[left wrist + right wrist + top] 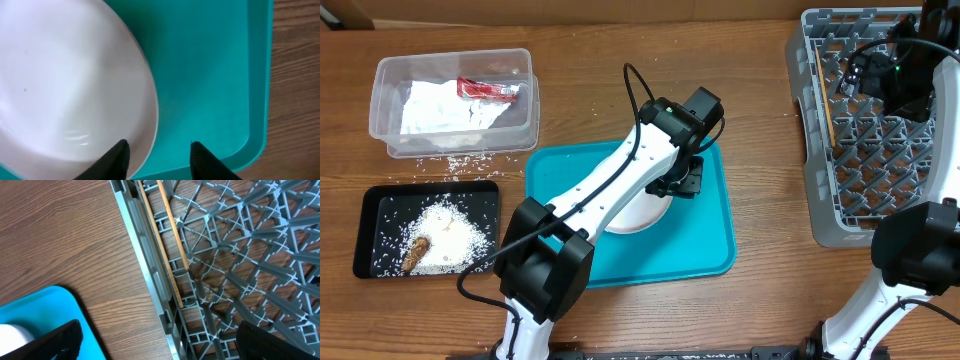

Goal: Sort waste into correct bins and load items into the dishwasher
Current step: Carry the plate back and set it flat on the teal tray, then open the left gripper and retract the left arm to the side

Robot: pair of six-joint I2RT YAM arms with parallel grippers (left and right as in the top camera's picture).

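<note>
A round white plate (642, 214) lies on the teal serving tray (710, 250). My left gripper (682, 182) is open at the plate's rim; in the left wrist view (158, 146) one finger is over the plate (70, 85) and the other over the tray (210, 70). My right gripper (858, 72) is open and empty above the grey dish rack (880, 160). The wooden chopsticks (823, 100) lie along the rack's left side and also show in the right wrist view (170, 240), ahead of the open fingers (160, 330). The cup and bowls are out of view.
The clear tub (388, 135) at the back left holds the white napkin (440, 110) and red wrapper (488, 90). The black tray (370, 225) holds rice (450, 225) and the brown lump (417, 250). Loose rice grains (460, 160) lie between them.
</note>
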